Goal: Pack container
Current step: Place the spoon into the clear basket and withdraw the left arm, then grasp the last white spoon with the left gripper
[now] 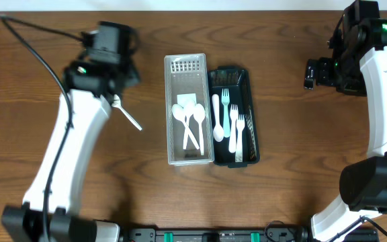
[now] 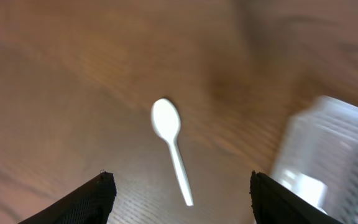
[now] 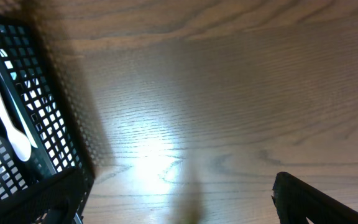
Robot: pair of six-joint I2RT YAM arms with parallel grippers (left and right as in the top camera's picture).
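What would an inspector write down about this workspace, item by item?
Surface: brown wooden table.
Job's things: white basket holds spoons; black basket right beside it holds mostly forks; one loose spoon lies on the table left of the white basket.
Clutter: nothing seen.
Grippers: left gripper open above the loose spoon; right gripper open over bare wood beside the black basket.
Cables: black cable loops from the left arm, above the table.
Surroundings: nothing seen.
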